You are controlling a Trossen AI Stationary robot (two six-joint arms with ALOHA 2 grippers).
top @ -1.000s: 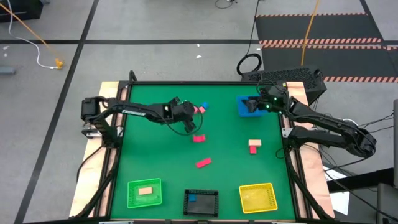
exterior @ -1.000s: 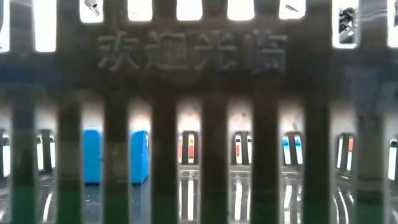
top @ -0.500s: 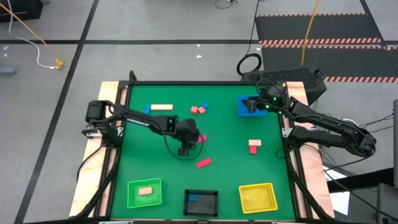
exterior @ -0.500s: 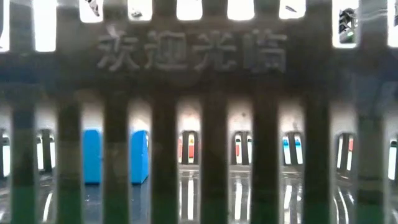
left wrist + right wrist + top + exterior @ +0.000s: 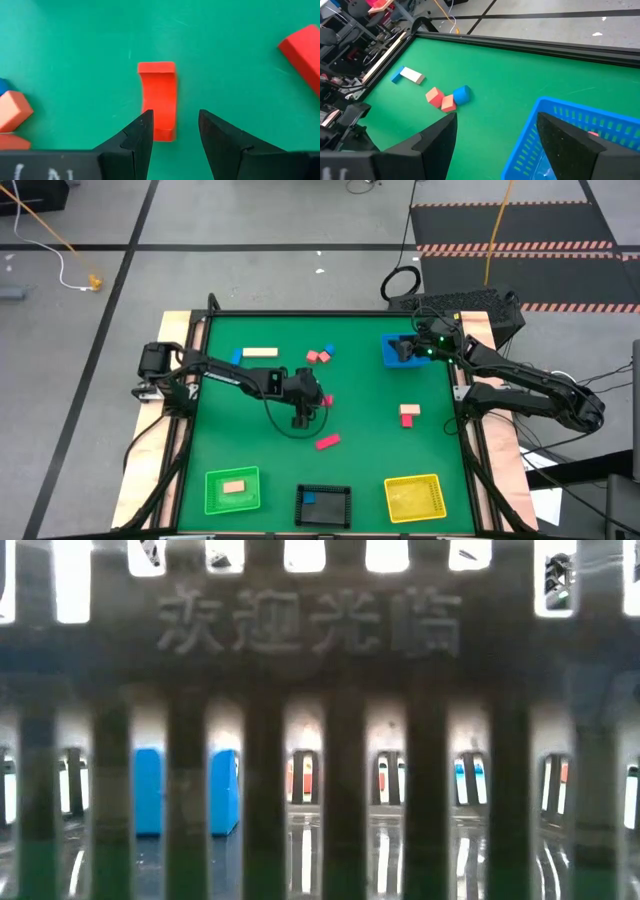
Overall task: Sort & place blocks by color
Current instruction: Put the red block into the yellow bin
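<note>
Red block (image 5: 158, 100) lies mid-table on your green mat (image 5: 75, 45), below the released fingers of your left gripper (image 5: 172, 132). Right gripper (image 5: 495, 135) hangs spread over the blue tray (image 5: 570, 130).

Green table (image 5: 370, 470), scattered blocks (image 5: 327, 442), four mesh trays (image 5: 413, 498)

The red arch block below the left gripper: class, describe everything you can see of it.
The red arch block is a short bar with a shallow curved notch cut into one long side, matte and painted-looking. It lies flat on the green table, near the middle in the high view, touching no other block. The left gripper is open above it, one finger overlapping its end and the other beside it; no contact is visible. A second red block lies apart.
</note>
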